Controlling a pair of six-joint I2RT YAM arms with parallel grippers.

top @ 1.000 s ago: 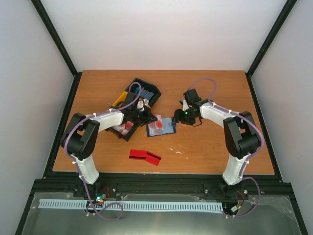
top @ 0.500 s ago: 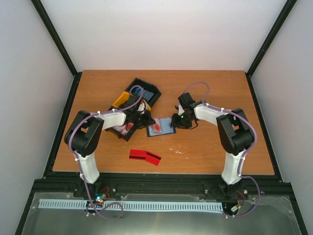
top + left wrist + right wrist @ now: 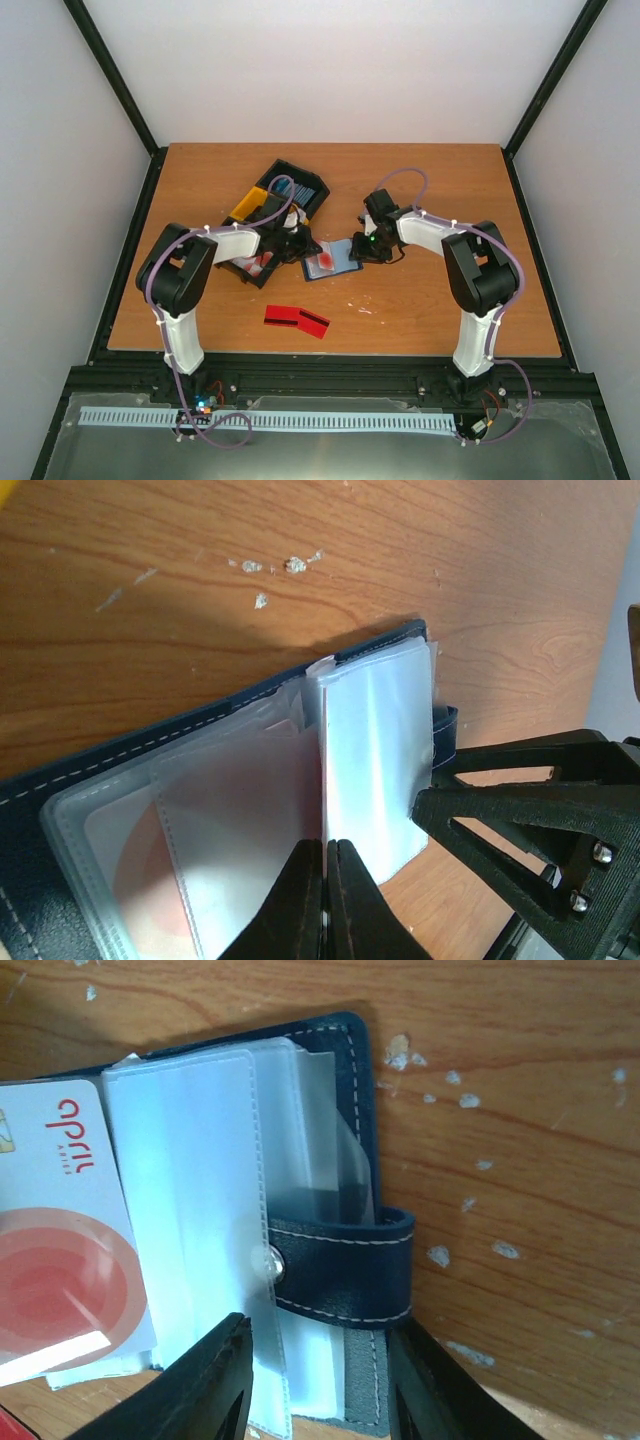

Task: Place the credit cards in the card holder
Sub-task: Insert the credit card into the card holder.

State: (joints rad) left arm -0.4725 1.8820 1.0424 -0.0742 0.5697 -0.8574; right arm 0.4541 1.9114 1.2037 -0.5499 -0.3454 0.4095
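There was the card holder (image 3: 330, 262), lying open near the middle of the tabletop (image 3: 430, 310), with both arms bent in over it, one from each side. The left pincer (image 3: 326, 848) was pressed together, fingers flush, right at the lower edge of the clear sleeves (image 3: 375, 750). One sleeve edge ran straight into the seam between the fingers, though whether any plastic was nipped there could not be told. On the other side the right pincer (image 3: 318, 1345) stood apart, its two black fingers straddling the navy snap tab (image 3: 345, 1265) at the holder's outer edge. One finger lay by the sleeves and the other by the tab's end, and no firm clamp could be made out. A white-and-red card (image 3: 70, 1250) showed in the holder's other half, just beside the sleeves. Two red credit cards, each with a dark stripe, lay flat on the bare wood, well apart from the holder, towards the near edge. Under the left arm sat a black bin (image 3: 252, 278) with red and white showing inside. Beyond it sat a black and yellow bin (image 3: 320, 190) holding something blue.
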